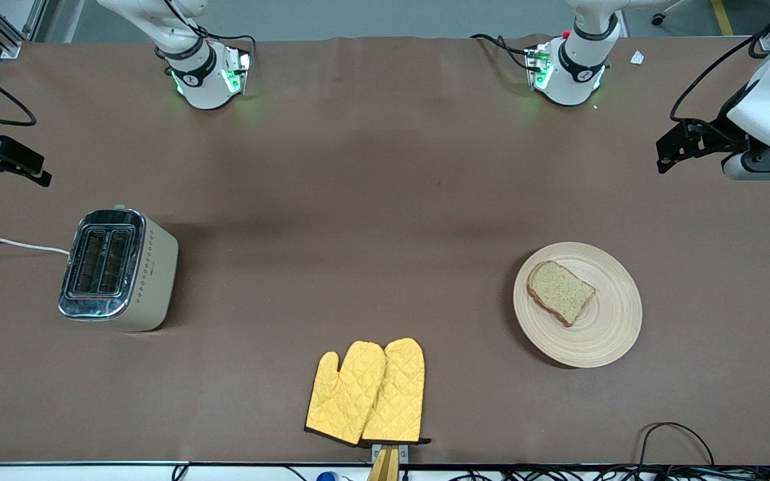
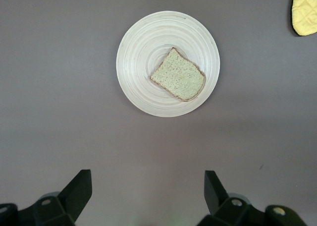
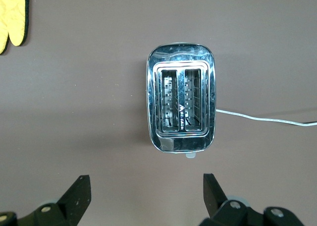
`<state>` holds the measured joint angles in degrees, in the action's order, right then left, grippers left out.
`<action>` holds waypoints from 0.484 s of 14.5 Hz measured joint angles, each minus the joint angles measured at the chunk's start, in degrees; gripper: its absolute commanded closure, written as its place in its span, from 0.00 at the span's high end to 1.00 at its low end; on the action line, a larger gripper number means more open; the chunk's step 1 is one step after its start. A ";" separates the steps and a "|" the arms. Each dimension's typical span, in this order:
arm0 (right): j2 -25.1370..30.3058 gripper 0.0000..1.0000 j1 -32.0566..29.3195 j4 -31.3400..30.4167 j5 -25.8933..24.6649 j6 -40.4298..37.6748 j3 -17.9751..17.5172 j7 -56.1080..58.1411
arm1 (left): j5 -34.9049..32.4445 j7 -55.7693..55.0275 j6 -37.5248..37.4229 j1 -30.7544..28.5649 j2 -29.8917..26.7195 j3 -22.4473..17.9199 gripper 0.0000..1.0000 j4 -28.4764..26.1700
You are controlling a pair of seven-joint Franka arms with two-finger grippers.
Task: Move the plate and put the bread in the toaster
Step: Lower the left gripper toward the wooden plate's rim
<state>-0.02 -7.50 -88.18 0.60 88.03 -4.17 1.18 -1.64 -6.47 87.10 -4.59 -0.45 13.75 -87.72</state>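
The brown speckled bread (image 1: 561,291) lies on the round beige plate (image 1: 615,334) toward the left arm's end of the table. Both show in the left wrist view, the bread (image 2: 178,81) on the plate (image 2: 143,52). The cream toaster (image 1: 117,267) with a chrome top stands toward the right arm's end, both slots empty; it also shows in the right wrist view (image 3: 181,104). My left gripper (image 1: 666,157) is open and empty, high over bare table (image 2: 147,186). My right gripper (image 1: 41,174) is open and empty, high over bare table beside the toaster (image 3: 146,189).
Two yellow quilted oven mitts (image 1: 368,393) lie near the table's front edge at the middle, nearer to the camera than the plate and the toaster. The toaster's white cord (image 1: 11,244) runs off the right arm's end of the table. Cables hang at the front edge (image 1: 672,441).
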 measured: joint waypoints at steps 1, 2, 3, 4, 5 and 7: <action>0.00 1.00 0.00 0.00 0.00 0.00 0.00 0.00 | 0.00 0.00 -0.04 0.00 0.00 0.00 1.00 0.00; 0.00 1.00 0.00 0.00 0.00 0.00 0.00 0.00 | 0.00 0.00 -0.11 0.00 0.00 0.00 1.00 0.00; 0.00 1.00 0.00 0.00 0.00 0.00 0.00 0.00 | 0.00 0.00 -0.17 0.00 0.00 0.00 1.00 0.00; 0.00 1.00 0.00 0.00 0.00 0.00 0.00 0.00 | 0.00 0.00 -0.18 -0.01 0.00 0.00 1.00 0.02; 0.00 1.00 0.00 0.00 0.00 0.00 0.00 0.00 | 0.00 0.00 -0.18 -0.04 0.00 -0.03 1.00 0.05; 0.00 1.00 0.00 0.00 0.00 0.00 0.00 0.00 | 0.00 0.00 -0.19 -0.15 0.08 -0.33 1.00 0.05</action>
<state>-0.02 -7.50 -88.18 0.60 88.03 -4.17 1.18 -1.64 -6.47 86.91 -4.73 -0.36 13.42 -87.67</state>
